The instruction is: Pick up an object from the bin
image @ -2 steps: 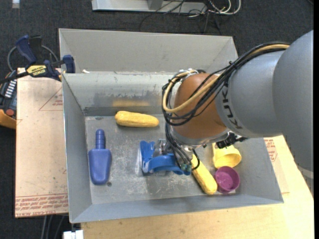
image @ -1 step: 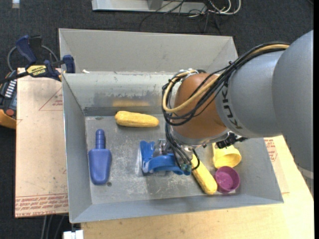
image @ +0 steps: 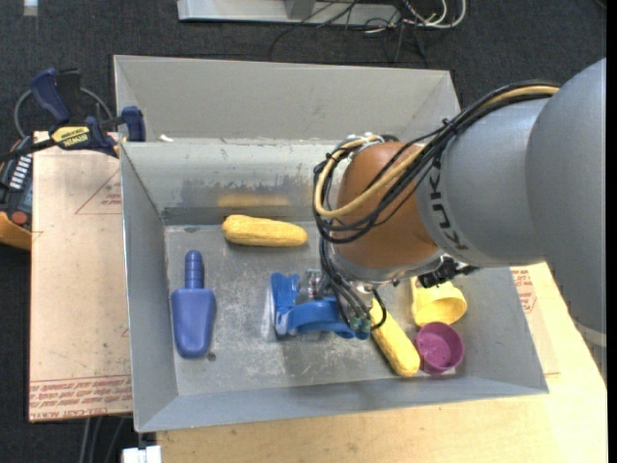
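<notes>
In the grey bin (image: 145, 287), a blue scoop-shaped toy (image: 193, 318) lies by the left wall, handle pointing to the back. A yellow corn-like piece (image: 264, 231) lies near the back wall. At the floor's middle are the gripper's own blue fingers – the gripper (image: 323, 297) is low, right over the floor. Whether the claw is apart or clamped cannot be told. Just right lie a yellow stick-shaped toy (image: 397, 347), a purple cup (image: 440, 347) and a yellow cup (image: 440, 305) – close together.
</notes>
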Robot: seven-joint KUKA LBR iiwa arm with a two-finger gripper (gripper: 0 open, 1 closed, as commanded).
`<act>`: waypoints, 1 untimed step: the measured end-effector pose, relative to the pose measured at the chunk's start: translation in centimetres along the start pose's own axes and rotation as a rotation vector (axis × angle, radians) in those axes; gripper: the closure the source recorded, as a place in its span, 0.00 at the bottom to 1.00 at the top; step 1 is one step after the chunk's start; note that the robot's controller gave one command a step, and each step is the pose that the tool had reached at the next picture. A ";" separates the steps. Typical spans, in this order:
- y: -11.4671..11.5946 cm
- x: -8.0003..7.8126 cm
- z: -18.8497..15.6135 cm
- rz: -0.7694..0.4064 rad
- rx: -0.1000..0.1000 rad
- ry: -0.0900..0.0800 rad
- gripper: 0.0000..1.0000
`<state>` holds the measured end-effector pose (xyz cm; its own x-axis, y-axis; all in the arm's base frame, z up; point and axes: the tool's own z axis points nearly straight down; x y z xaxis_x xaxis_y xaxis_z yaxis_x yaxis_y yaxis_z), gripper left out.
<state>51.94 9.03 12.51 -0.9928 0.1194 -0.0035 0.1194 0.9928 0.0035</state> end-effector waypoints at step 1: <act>0.0 0.0 0.0 0.000 0.000 0.000 1.00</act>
<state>51.94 9.03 12.51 -0.9928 0.1197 -0.0035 0.1197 0.9928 0.0036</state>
